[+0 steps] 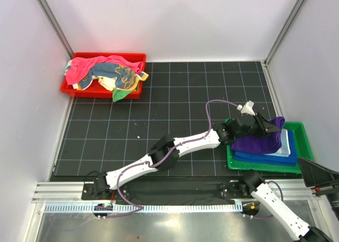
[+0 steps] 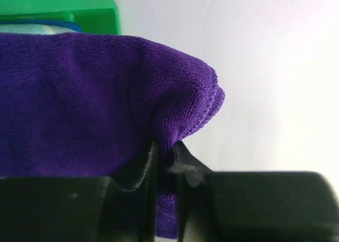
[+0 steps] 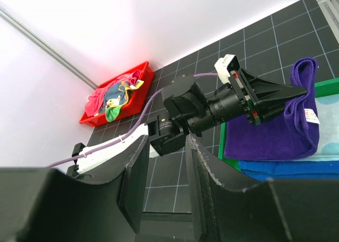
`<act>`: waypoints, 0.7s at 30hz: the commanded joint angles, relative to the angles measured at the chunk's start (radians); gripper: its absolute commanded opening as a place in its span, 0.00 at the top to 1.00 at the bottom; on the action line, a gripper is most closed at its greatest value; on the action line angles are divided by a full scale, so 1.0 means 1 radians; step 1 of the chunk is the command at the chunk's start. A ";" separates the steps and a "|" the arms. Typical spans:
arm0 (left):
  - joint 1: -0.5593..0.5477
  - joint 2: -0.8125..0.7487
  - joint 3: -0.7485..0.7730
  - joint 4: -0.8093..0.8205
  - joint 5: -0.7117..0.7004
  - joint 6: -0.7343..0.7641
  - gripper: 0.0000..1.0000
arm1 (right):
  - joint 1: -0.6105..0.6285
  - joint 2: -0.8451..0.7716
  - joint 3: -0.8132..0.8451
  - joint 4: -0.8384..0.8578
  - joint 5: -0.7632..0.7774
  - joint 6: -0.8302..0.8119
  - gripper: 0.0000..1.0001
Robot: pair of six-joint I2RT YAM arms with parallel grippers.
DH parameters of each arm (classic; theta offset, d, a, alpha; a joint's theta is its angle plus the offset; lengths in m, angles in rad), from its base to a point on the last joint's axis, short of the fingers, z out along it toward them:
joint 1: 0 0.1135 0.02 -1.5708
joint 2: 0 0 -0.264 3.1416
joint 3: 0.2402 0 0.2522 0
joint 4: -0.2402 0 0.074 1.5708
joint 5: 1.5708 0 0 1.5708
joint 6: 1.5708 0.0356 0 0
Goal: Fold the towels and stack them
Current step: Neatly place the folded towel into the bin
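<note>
Purple towel (image 1: pixel 257 142): folded, lying on top of the stack in the green tray (image 1: pixel 265 168) at the right side of the table (image 1: pixel 159 120), with a royal blue towel (image 1: pixel 265 158) and a paler layer under it. Terry-type pile, soft and limp; I judge it light, with no stiffness of its own, so any unsupported part will sag and an open fold can slip apart if dragged. The nap looks grippy rather than slick, and nothing here is fragile. Best hold, in my judgement, is a hemmed corner or a doubled edge, where several layers pinch together and the stitching resists pull-through. My left gripper (image 2: pixel 165 149) is at exactly such a spot: its fingers (image 2: pixel 145 168) stand close together on a tuck of purple cloth at the towel's far, rounded corner, the hem bulging just above the tips. My right gripper (image 3: pixel 167 146) hangs apart from the stack near the front edge, jaws parted, nothing between them. Across the table, the red tray (image 1: pixel 74 89) holds a loose heap: a pink towel (image 1: pixel 85 64) and a teal-and-yellow towel (image 1: pixel 119 75), crumpled and not yet folded.
</note>
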 commanded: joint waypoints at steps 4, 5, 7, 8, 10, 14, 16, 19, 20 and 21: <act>-0.002 0.017 0.046 0.065 0.002 -0.021 0.58 | 0.003 -0.006 -0.008 -0.132 0.006 -0.013 0.59; -0.001 0.017 0.044 0.067 0.004 -0.018 0.56 | 0.003 -0.006 -0.008 -0.132 0.008 -0.013 0.59; 0.001 0.017 0.044 0.067 0.010 -0.017 0.52 | 0.003 -0.004 -0.008 -0.129 0.005 -0.015 0.59; 0.002 0.017 0.044 0.067 0.013 -0.016 0.51 | 0.002 -0.003 -0.009 -0.129 0.006 -0.015 0.59; 0.003 0.017 0.044 0.067 0.016 -0.017 0.51 | 0.003 -0.003 -0.012 -0.125 0.005 -0.013 0.59; 0.004 0.018 0.043 0.073 0.024 -0.022 0.52 | 0.003 -0.003 -0.023 -0.120 0.002 -0.010 0.59; 0.004 0.014 0.043 0.074 0.033 -0.011 0.53 | 0.003 -0.004 -0.028 -0.117 0.000 -0.010 0.59; 0.009 -0.006 0.027 0.073 0.045 0.015 0.53 | 0.003 -0.004 -0.037 -0.114 0.000 -0.009 0.59; 0.010 -0.014 0.009 0.080 0.053 0.018 0.53 | 0.003 -0.004 -0.043 -0.114 -0.003 -0.007 0.59; 0.015 -0.029 0.001 0.084 0.059 0.025 0.53 | 0.003 -0.006 -0.046 -0.108 -0.002 -0.004 0.59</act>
